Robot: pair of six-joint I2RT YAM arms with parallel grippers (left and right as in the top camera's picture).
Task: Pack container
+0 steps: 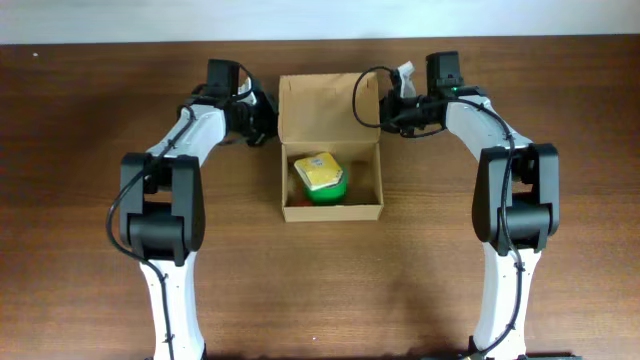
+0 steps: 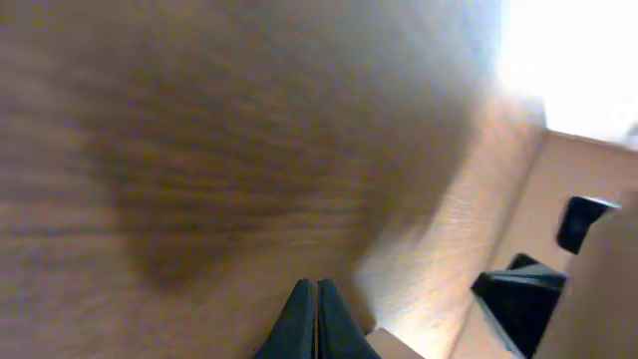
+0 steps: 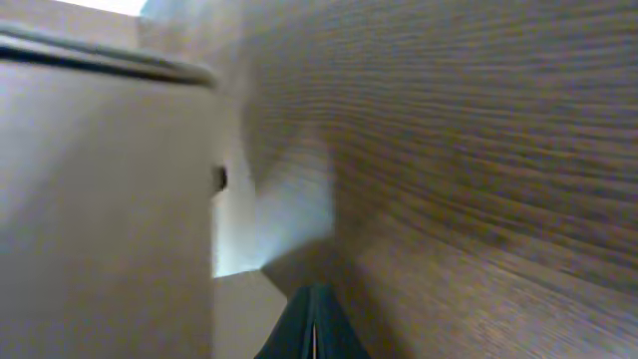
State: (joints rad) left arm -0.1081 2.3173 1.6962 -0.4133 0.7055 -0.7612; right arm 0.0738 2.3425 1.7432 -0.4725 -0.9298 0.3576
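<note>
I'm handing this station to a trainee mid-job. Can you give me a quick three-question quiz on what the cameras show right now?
1. True or false: the container is closed up.
2. What lies inside it? A) a green item with a yellow top; B) a red mug; C) nothing.
3. Fill in: in the wrist views, the fingers of the left gripper and the right gripper are pressed ____, holding nothing.

Key: 1 false, it stands open; 2 A; 3 shut.
</note>
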